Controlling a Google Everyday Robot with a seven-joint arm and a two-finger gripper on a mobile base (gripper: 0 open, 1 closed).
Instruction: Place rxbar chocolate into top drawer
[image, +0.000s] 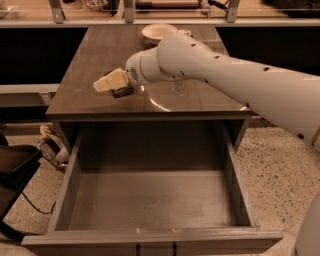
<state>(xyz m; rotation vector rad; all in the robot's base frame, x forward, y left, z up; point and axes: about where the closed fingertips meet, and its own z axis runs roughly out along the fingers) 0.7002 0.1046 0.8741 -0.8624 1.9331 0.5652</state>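
The rxbar chocolate (123, 92), a small black wrapper, lies on the cabinet top (95, 55) near its front left; only its lower edge shows under my gripper. My gripper (111, 81), cream-coloured, points left and sits right over the bar, at or just above it. My white arm (225, 80) reaches in from the right across the cabinet top. The top drawer (150, 200) is pulled out wide open below the cabinet front, with a bare flat bottom and low side walls.
A white bowl (159, 31) stands at the back of the cabinet top. A dark chair with cables (17, 170) is on the floor to the left of the drawer. Speckled floor (280, 170) lies to the right.
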